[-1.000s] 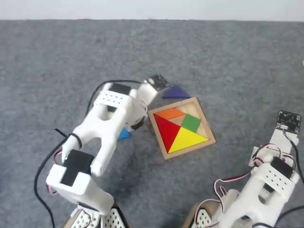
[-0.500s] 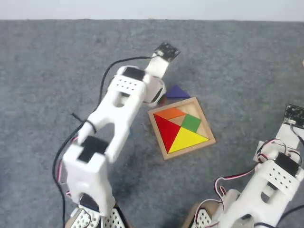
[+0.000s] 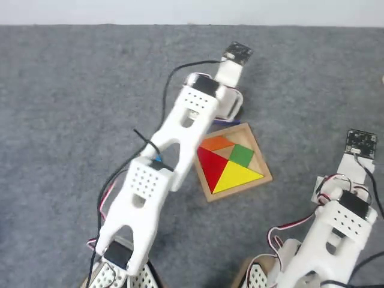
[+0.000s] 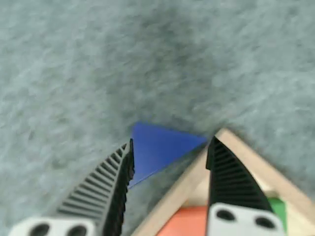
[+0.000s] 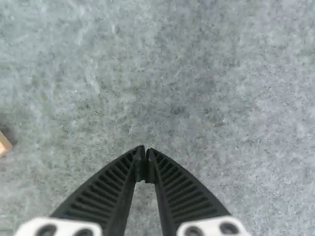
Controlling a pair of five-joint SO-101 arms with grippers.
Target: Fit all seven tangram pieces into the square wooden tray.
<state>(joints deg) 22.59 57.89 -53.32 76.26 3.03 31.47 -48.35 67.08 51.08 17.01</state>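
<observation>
The square wooden tray (image 3: 259, 157) lies mid-table and holds orange (image 3: 216, 143), green (image 3: 242, 155), red (image 3: 208, 164) and yellow (image 3: 236, 176) pieces. My left arm (image 3: 191, 120) stretches to the tray's far edge. My left gripper (image 4: 171, 145) is open there, hanging over a dark blue triangle (image 4: 157, 142) that lies on the carpet against the tray's corner (image 4: 235, 146). A sliver of that triangle (image 3: 237, 123) peeks out past the wrist. My right gripper (image 5: 145, 150) is shut and empty above bare carpet, right of the tray.
A light blue piece (image 3: 157, 159) shows partly under the left arm, left of the tray. Grey carpet (image 3: 72, 90) covers the table all round. The right arm (image 3: 339, 216) stands at the near right. A tray corner (image 5: 3, 142) shows in the right wrist view.
My left arm has swung from the tray's left side up to its far edge, and now covers the dark blue triangle. The right arm has shifted only slightly.
</observation>
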